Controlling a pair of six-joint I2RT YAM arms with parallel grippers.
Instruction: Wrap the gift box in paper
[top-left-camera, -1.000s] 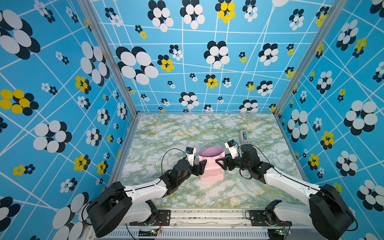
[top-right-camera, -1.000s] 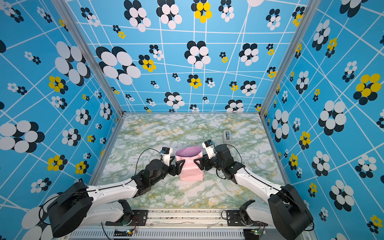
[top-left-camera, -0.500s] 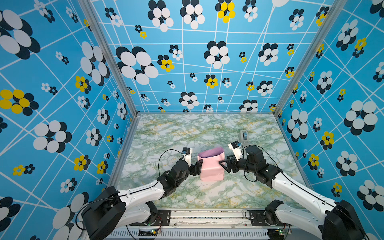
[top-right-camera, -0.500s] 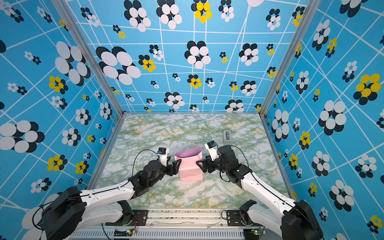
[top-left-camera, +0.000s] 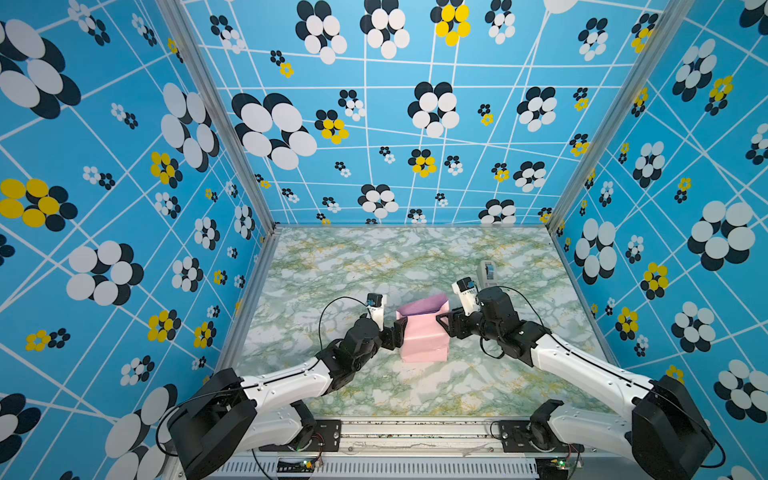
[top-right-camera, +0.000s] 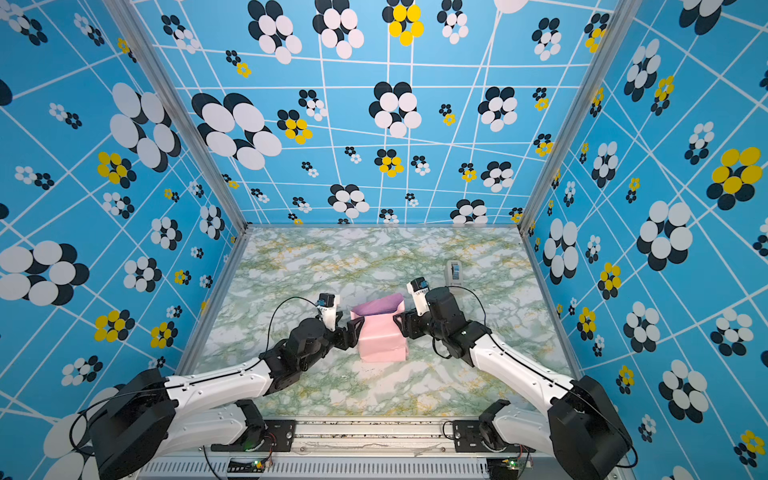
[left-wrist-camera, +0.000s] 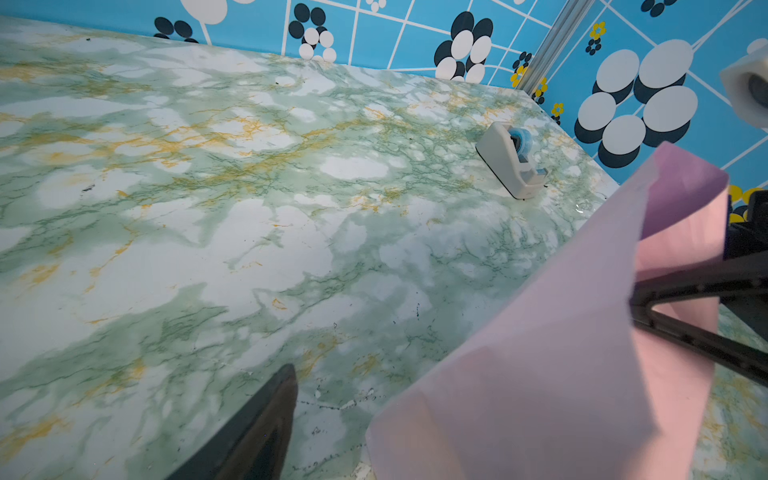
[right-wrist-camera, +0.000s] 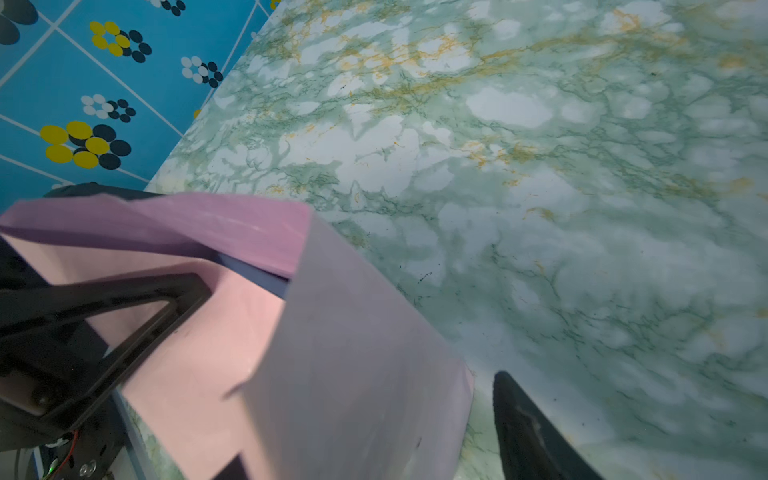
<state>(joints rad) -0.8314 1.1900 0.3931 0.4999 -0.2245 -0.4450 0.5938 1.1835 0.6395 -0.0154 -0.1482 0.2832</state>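
Poster: so where's the paper (top-left-camera: 422, 336) at right now? can't spot the gift box anywhere.

Reply: yeah, the gift box is mostly hidden. The paper is folded up around it and stands on the bench (top-left-camera: 374, 266), roughly middle, towards the front. Pink face is outward, and the lilac face shows on the flap sticking up along the far top edge.

Poster: and the pincers?

Reply: the left pincer (top-left-camera: 397, 332) is low, right at the left side of the paper. The right pincer (top-left-camera: 442, 322) is at the right side, so they face each other. The left one is spread wide. In the left wrist view one finger (left-wrist-camera: 266, 432) sits over bare marble, clear of the sheet, and its mate is hidden behind the paper. Nothing pinched. The right one is open too. Its finger (right-wrist-camera: 528, 432) is just beside the paper's edge with a slit of bench between, and the other finger is mostly covered. No hold on anything there either.

Poster: anything else on there?

Reply: a tape dispenser (top-left-camera: 487, 270), further back on the right, apart from the paper.
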